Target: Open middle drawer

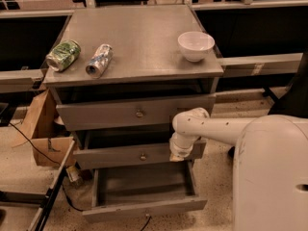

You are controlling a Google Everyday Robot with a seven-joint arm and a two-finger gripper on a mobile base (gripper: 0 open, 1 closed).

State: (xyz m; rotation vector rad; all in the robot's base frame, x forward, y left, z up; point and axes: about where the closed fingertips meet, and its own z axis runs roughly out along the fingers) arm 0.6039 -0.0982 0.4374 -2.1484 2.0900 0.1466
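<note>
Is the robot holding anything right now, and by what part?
Cannot tell. The gripper is at the right end of the middle drawer front, away from its knob.

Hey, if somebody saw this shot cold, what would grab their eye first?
The big white robot arm fills the lower right, its end effector at the right end of the middle drawer front. Below it the bottom drawer stands pulled far out. On the cabinet top, a white bowl sits at right, and a green can and a silver can lie on their sides at left.
</note>
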